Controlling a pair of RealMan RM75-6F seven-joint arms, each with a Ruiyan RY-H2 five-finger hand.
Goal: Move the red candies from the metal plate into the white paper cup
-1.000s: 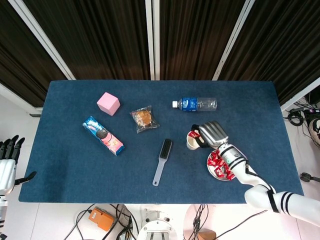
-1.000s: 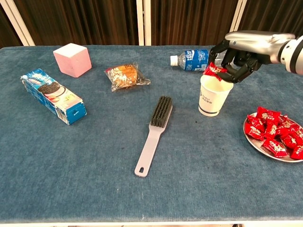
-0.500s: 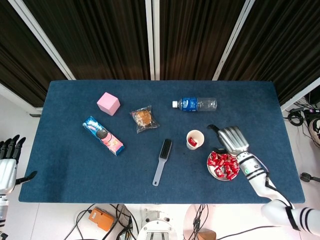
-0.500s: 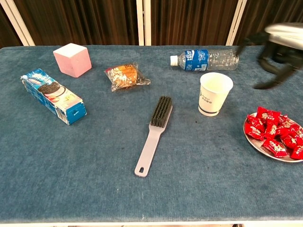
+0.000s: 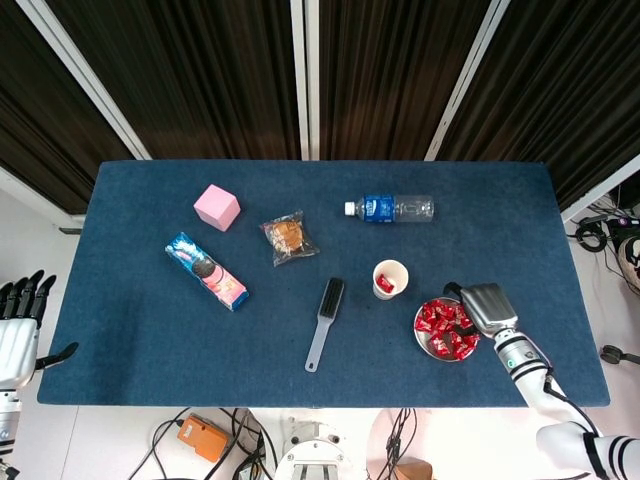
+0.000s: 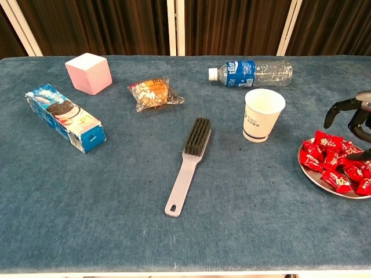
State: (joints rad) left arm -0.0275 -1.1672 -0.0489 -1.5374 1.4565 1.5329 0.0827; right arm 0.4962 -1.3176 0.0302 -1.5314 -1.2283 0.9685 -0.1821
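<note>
The white paper cup (image 5: pixel 390 279) (image 6: pixel 263 114) stands upright right of the table's centre, with a red candy (image 5: pixel 385 284) inside it. To its right sits the metal plate (image 5: pixel 424 341) (image 6: pixel 313 174), heaped with several red candies (image 5: pixel 438 327) (image 6: pixel 334 163). My right hand (image 5: pixel 482 307) (image 6: pixel 353 119) hovers over the plate's right side, fingers spread and curved down toward the candies, holding nothing. My left hand (image 5: pixel 18 320) hangs beyond the table's left edge, fingers straight and apart.
A grey brush (image 6: pixel 188 163) lies left of the cup. Behind the cup lies a water bottle (image 6: pixel 250 72). A snack packet (image 6: pixel 153 92), a pink cube (image 6: pixel 88 73) and a blue cookie box (image 6: pixel 65 117) occupy the left half.
My right hand held a red candy over the cup, dropped it in, then swung right and down over the plate. The left hand stayed put.
</note>
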